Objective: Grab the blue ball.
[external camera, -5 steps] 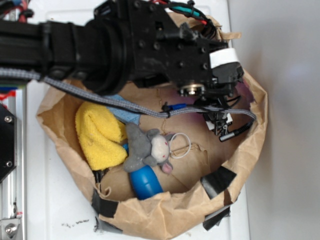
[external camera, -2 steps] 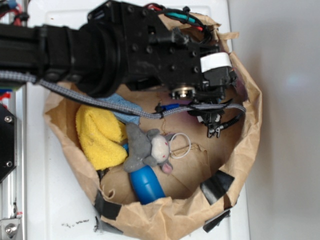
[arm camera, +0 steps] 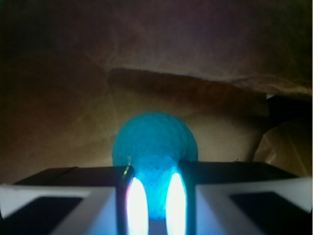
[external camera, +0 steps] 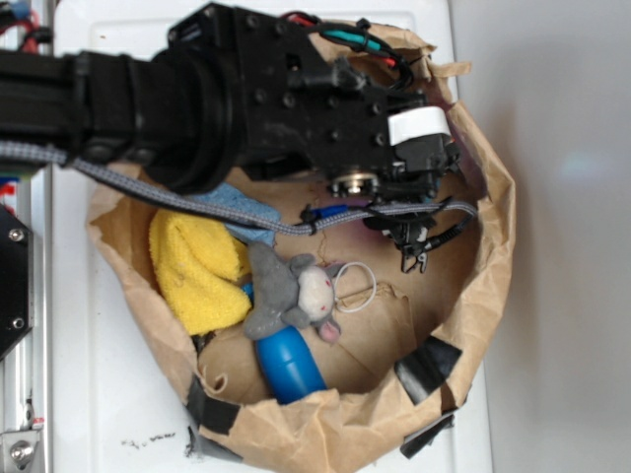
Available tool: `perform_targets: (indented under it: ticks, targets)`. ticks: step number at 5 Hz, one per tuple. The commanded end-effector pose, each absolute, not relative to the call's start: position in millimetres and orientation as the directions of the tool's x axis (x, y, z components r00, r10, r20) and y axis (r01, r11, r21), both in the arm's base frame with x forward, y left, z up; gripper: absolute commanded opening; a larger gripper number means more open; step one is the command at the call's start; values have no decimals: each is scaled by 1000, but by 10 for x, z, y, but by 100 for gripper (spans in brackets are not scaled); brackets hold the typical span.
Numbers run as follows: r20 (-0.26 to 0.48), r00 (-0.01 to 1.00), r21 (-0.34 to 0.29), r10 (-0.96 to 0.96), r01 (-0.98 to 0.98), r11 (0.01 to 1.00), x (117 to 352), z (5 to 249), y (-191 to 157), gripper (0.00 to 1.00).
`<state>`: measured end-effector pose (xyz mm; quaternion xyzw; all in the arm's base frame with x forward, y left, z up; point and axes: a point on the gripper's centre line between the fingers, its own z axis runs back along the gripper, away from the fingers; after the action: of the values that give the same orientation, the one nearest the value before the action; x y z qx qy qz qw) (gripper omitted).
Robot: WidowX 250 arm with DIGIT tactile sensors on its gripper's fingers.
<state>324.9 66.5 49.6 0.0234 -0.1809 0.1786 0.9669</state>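
White tabletop (external camera: 99,394) fills the exterior view, and on it stands a crumpled brown paper bag (external camera: 493,256) with black tape on its rim. Going from left to right inside the bag, I see a yellow cloth (external camera: 192,266) at the left, a light-blue sponge (external camera: 237,209) partly under the arm above it, then a grey plush mouse (external camera: 291,294) in the middle, and a glossy darker-blue capsule toy (external camera: 288,363) just below the mouse. The black arm (external camera: 197,99) comes in from the upper left of the frame and covers the upper part of the bag. Its gripper (external camera: 414,241) points down into the upper right part of the bag. The blue ball cannot be seen in this view, because the arm and the wrist hide it.

In the wrist view the blue ball (arm camera: 155,156) is in the lower centre of the frame, resting on the paper floor with the bag wall behind it. The 2 fingers (arm camera: 73,196) come up from the bottom edge, 1 at the left and 1 at the right, with a narrow gap between them. The ball lies straight ahead of this gap, on the centre line, and its lower part shows between the inner faces. The ball looks wider than the gap, so I judge that the gripper is not yet around it. I cannot tell if the fingertips touch the ball. Being round, it has no long axis to consider.
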Motion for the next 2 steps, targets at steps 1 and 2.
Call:
perform_targets:
  ticks: [1, 2]
  targets:
    - [419, 848, -35, 325, -342, 939, 3288, 701, 675, 0]
    - [416, 852, -42, 319, -332, 942, 3266, 742, 689, 0]
